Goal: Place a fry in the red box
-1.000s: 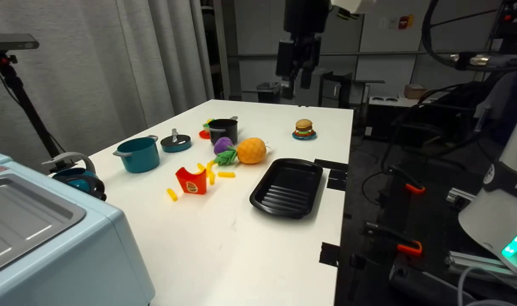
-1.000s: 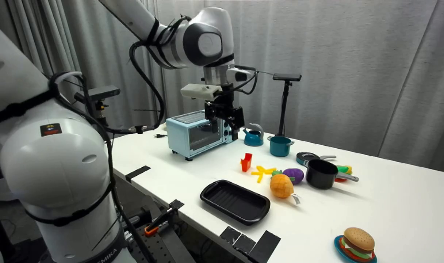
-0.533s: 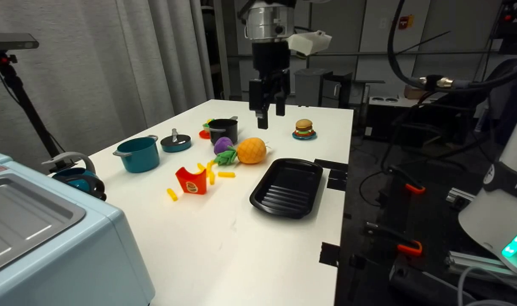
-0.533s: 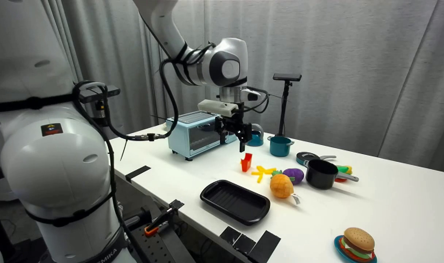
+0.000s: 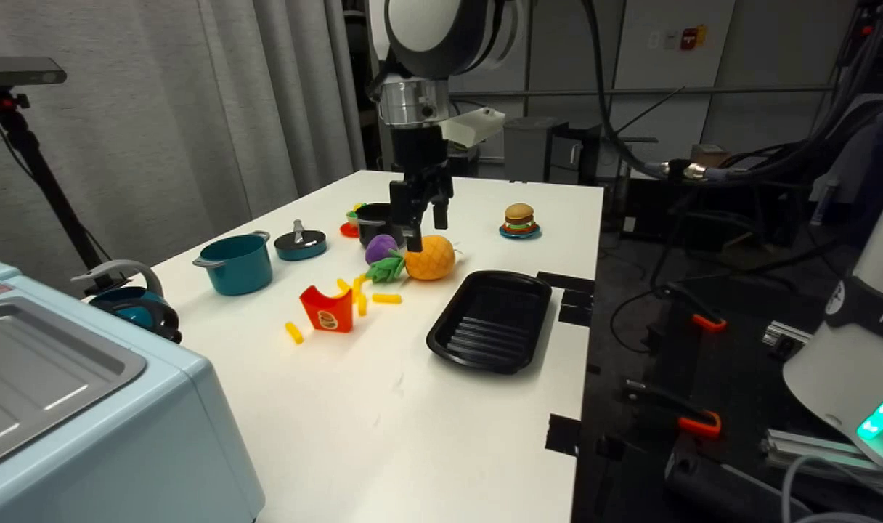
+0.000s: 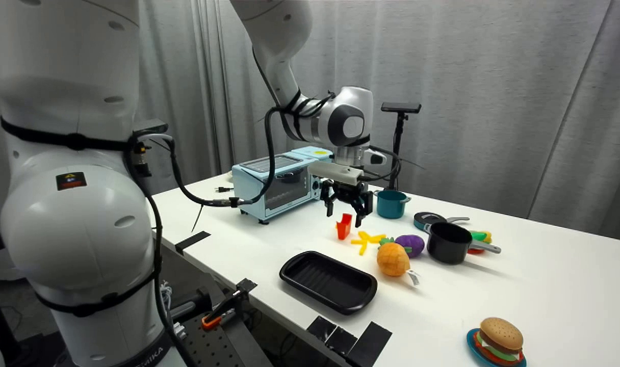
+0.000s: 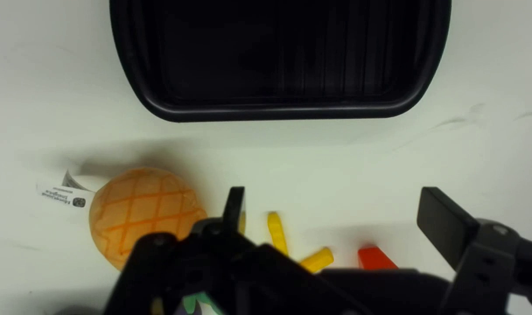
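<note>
Your red box point(image 5: 329, 312) is standing on the table point(image 5: 412, 436), loose fries point(image 6: 365, 237) lying just beside it toward the pineapple point(image 6: 392, 260), a stray fry point(image 5: 294, 333) lying on its opposite side. Poor view inside, so I can't tell if any fry is sitting in there. Your gripper point(image 7: 336, 212) is hovering clear of the table, fingers point(image 7: 445, 223) wide apart, carrying nothing. You're likely sitting at pre-grasp: picking, carrying and dropping a fry are all remaining.

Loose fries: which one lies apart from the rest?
The lone fry on the blue oven side of the red box; the other fries cluster toward the pineapple.
</note>
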